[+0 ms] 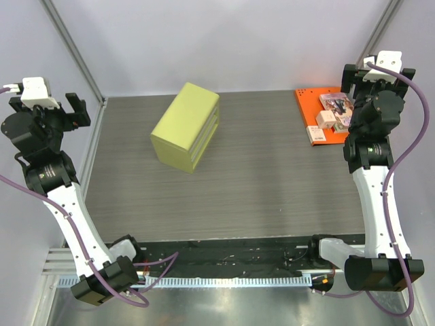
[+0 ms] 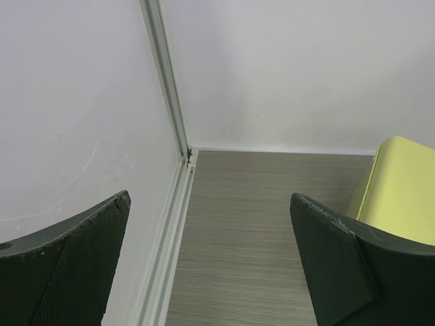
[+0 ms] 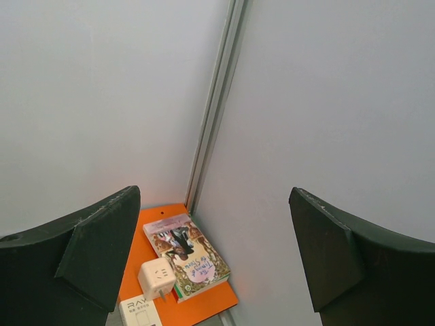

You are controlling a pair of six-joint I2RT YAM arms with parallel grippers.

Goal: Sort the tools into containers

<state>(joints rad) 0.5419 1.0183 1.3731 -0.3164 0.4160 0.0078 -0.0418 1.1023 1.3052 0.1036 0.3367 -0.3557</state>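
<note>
Both empty: left end effector (image 2: 209,200) with fingers wide apart, right end effector (image 3: 214,193) likewise spread. Yellow-green rectangular box (image 1: 185,127) stands far-left of centre on grey wood-grain surface (image 1: 258,183). Flat orange board (image 1: 306,102) in far right corner carries white cube plug (image 3: 158,277), white printed box (image 3: 139,314) and illustrated packet (image 3: 189,255).

I see a yellow-green box (image 1: 185,126) standing left of centre toward the far side of the grey table (image 1: 238,197). An orange board (image 1: 306,102) carrying small packages (image 1: 329,119) lies in the far right corner, beside my raised right gripper (image 1: 378,75).
</note>
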